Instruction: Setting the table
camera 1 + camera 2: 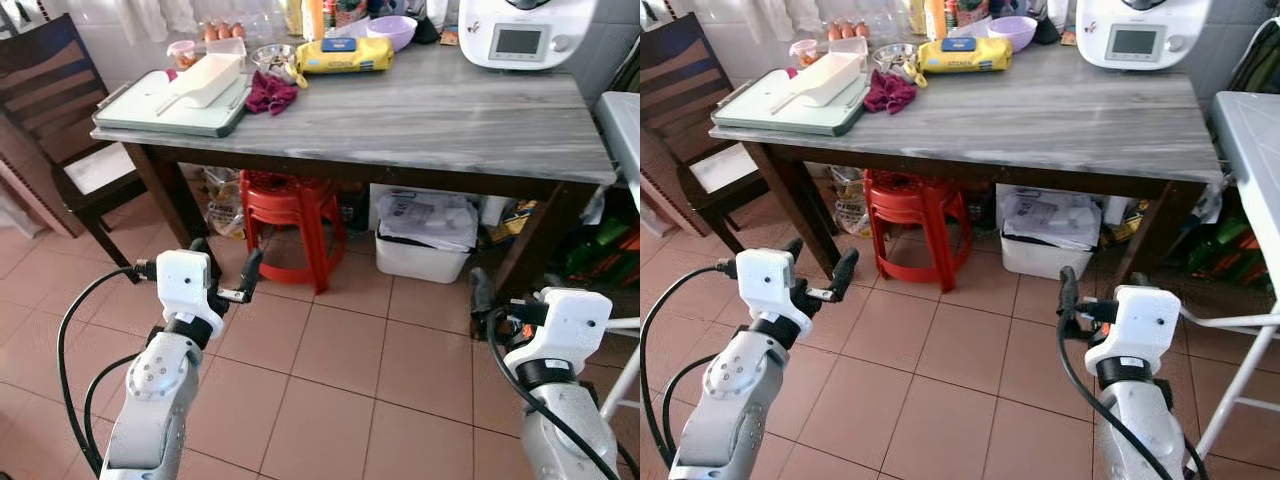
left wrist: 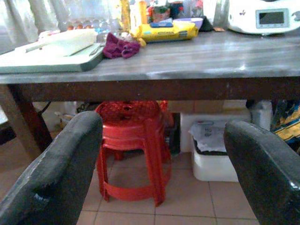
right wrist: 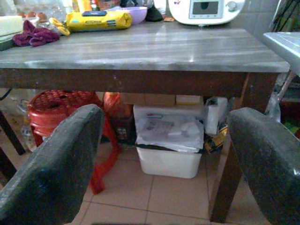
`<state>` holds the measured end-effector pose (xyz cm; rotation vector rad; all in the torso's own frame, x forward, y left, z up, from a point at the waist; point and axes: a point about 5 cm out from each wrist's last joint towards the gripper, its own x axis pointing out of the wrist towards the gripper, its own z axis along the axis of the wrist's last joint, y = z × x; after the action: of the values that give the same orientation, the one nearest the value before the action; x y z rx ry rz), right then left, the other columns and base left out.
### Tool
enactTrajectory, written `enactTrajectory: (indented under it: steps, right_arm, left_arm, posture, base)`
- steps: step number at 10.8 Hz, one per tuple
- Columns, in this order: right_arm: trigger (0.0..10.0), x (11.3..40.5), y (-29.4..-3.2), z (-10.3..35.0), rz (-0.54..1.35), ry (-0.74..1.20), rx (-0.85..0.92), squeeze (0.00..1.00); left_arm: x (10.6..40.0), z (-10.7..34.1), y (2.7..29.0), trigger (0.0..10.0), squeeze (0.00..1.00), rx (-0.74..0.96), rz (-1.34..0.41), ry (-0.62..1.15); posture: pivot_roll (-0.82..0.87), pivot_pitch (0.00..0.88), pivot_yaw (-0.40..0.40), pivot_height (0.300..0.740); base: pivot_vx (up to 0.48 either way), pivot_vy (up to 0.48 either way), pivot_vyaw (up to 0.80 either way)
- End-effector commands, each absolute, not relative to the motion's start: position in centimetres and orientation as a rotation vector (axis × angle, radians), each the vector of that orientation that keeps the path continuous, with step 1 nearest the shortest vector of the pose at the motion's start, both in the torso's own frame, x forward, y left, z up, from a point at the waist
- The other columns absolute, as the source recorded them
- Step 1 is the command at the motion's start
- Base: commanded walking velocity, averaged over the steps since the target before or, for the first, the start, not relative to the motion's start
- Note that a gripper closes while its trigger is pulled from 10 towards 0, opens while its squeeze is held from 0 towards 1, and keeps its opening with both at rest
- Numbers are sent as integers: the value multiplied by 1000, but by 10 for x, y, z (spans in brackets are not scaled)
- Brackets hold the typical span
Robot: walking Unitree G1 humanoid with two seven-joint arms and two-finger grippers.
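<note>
A grey wooden table stands ahead of me. At its left end a pale green tray carries a long white dish. Beside the tray lie a maroon cloth, a small glass bowl, a yellow packet and a purple bowl. My left gripper is held above table height, short of the table, open and empty. My right gripper is at the same height on the right, also open with nothing between its fingers.
A white kitchen appliance sits at the table's back right. Under the table are stacked red stools and a white bin. A dark wooden chair stands at the left, a white table edge at the right. Tiled floor lies between.
</note>
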<state>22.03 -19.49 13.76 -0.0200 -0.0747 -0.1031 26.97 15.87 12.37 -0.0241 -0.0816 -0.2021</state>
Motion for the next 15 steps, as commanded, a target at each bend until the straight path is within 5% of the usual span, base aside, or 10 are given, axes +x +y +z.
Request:
enactTrajectory:
  steps: [1, 6, 15]
  right_arm:
    - [10000, 219, -192, 137, -91, -78, -19, 0]
    - [10000, 220, -191, 133, -94, -54, -9, 0]
    - [10000, 223, -191, 130, -85, -44, -20, 0]
  left_arm:
    - [268, 124, 164, 10000, 0, -9, -190, -81]
    - [269, 121, 158, 10000, 0, -10, -221, -60]
    - [271, 120, 157, 10000, 0, 11, -243, -46]
  posture:
    - [-155, 98, 85, 740]
    - [-157, 102, 90, 740]
    - [-151, 96, 92, 740]
  base:
    - [0, -416, 0]
    - [0, -409, -409]
    - [0, -278, 0]
